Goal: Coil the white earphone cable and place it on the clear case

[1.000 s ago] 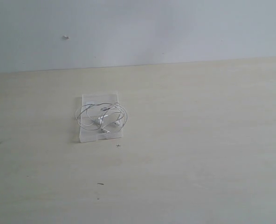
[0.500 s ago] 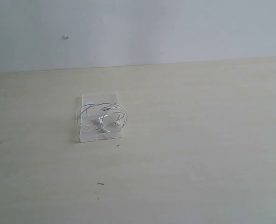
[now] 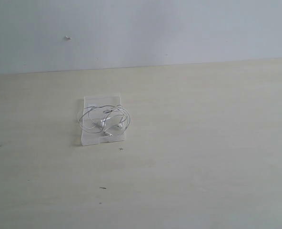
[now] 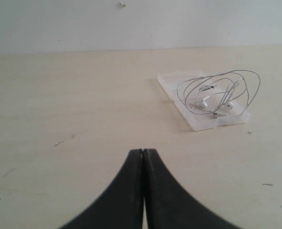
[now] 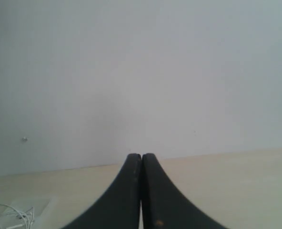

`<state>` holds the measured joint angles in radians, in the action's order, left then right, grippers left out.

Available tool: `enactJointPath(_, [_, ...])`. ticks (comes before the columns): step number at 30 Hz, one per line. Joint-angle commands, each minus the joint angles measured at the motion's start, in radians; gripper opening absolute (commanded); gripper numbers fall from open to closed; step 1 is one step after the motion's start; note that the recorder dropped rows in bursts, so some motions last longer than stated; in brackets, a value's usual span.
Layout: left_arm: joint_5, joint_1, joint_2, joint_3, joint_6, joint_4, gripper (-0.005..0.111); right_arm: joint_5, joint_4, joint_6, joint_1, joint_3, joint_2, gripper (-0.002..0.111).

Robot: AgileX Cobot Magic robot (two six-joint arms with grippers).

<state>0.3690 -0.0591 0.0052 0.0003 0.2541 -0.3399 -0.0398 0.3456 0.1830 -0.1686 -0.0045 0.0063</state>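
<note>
The white earphone cable (image 3: 104,119) lies in loose loops on the clear case (image 3: 102,138), left of the table's middle; its earbuds rest inside the loops. From the left wrist the cable (image 4: 219,93) and the case (image 4: 203,124) show well ahead of my left gripper (image 4: 144,151), which is shut and empty. My right gripper (image 5: 141,155) is also shut on nothing, raised and facing the wall, with the cable (image 5: 7,214) and the case (image 5: 36,206) far off at the picture's corner. Neither gripper shows in the exterior view.
The pale wooden table (image 3: 203,143) meets a plain grey-white wall (image 3: 179,28) at the back. A small white stud (image 3: 67,37) sticks out of the wall. A few dark specks (image 3: 103,188) mark the tabletop.
A dark piece of the right arm at the right edge of the exterior view one second ago has gone out of view. The cable and case have not moved.
</note>
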Motion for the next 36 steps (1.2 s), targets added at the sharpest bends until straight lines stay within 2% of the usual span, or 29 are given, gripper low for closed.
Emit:
enactJointPath(1, [-0.006, -0.002, -0.005, 0.000, -0.004, -0.001, 0.000, 0.051, -0.003, -0.005, 0.005, 0.004, -0.006, 0.000])
enactJointPath(4, [-0.006, -0.002, -0.005, 0.000, -0.004, -0.001, 0.000, 0.051, -0.018, -0.057, 0.005, 0.004, -0.006, 0.000])
enactJointPath(6, [-0.006, -0.002, -0.005, 0.000, -0.004, -0.001, 0.000, 0.051, -0.103, -0.085, 0.005, 0.004, -0.006, 0.000])
enactJointPath(10, [-0.006, -0.002, -0.005, 0.000, -0.004, -0.001, 0.000, 0.099, -0.384, -0.365, 0.005, 0.004, -0.006, 0.000])
enactJointPath(12, [-0.006, -0.002, -0.005, 0.000, -0.004, -0.001, 0.000, 0.156, -0.464, -0.444, 0.005, 0.004, -0.006, 0.000])
enactJointPath(18, [-0.006, -0.002, -0.005, 0.000, -0.002, -0.001, 0.000, 0.347, -0.476, -0.453, 0.005, 0.004, -0.006, 0.000])
enactJointPath(36, [-0.006, -0.002, -0.005, 0.000, 0.000, -0.001, 0.000, 0.352, -0.478, -0.455, 0.005, 0.004, -0.006, 0.000])
